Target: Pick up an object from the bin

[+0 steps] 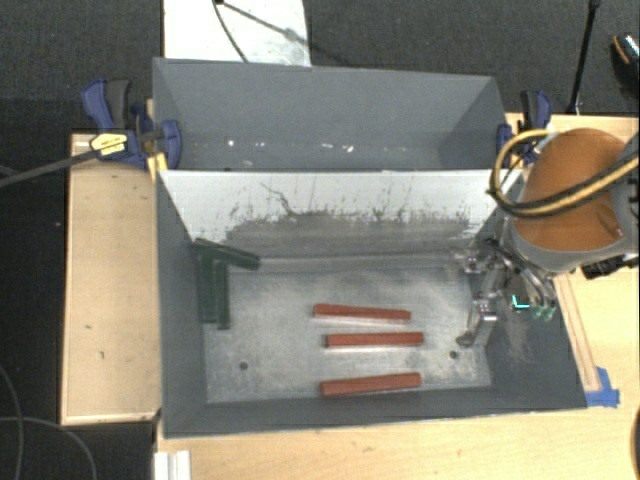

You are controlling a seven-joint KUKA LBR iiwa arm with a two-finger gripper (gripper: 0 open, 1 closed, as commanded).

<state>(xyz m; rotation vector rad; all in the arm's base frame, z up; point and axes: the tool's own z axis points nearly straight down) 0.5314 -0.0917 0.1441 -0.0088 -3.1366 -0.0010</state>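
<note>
Nearest in the grey bin (190, 408) lies a first red-brown bar (370, 384), and behind it, parallel and a little apart, lie a second bar (373, 340) and a third bar (361, 314). The gripper (472, 334) hangs low over the bare floor beside the right wall, just right of the second bar's end and not touching it; if it is released or clenched one cannot tell. Farther back at the left lie dark green bars, one across the ends of two side by side.
</note>
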